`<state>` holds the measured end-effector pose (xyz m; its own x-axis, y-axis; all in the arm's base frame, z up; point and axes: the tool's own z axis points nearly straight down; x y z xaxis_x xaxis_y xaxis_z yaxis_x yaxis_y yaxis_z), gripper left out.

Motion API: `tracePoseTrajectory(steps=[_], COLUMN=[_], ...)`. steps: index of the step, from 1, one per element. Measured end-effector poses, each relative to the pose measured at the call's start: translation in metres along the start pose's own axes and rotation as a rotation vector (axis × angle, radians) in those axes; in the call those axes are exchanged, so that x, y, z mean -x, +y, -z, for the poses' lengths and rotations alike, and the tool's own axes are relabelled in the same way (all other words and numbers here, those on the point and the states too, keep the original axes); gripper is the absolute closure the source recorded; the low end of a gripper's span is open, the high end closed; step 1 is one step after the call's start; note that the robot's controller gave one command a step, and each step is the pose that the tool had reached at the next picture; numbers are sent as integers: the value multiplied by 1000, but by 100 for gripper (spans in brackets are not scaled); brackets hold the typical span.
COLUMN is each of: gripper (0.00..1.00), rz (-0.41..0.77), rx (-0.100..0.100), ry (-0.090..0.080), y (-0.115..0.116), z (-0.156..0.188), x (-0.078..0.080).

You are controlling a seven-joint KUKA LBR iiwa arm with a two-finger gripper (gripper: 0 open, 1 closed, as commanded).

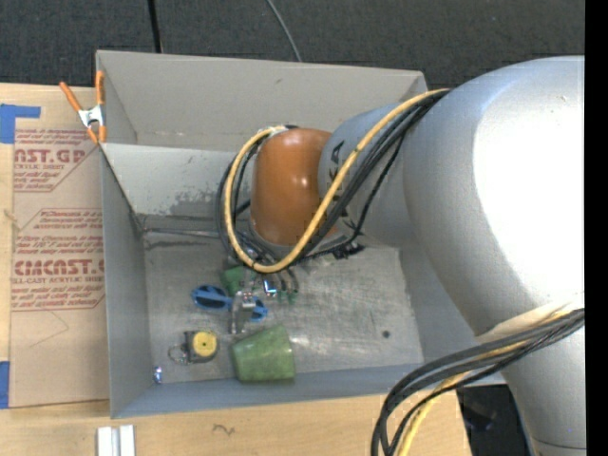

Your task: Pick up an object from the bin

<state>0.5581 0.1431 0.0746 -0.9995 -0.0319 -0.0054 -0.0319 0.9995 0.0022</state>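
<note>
In the camera view, the gripper (249,304) is seen at the frame's centre, inside the bin (171,169), above a blue piece, a green piece and a green cup (263,354). Whether it is open or closed cannot be told. In such crowding, two things could be caught together or one knocked aside. No writing is read on them.

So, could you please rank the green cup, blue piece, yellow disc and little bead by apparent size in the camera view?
1. green cup, clearly the largest.
2. blue piece and yellow disc: about alike, so I won't rank them.
3. bead, the smallest.
</note>
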Motion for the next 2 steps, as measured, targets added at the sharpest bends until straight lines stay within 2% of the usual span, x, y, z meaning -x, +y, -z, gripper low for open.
tracePoseTrajectory(steps=[1, 2], gripper=[100, 100], rz=[-2, 123], rx=[0, -3], ry=[2, -5], y=[-1, -68], z=[1, 167], x=[0, -1])
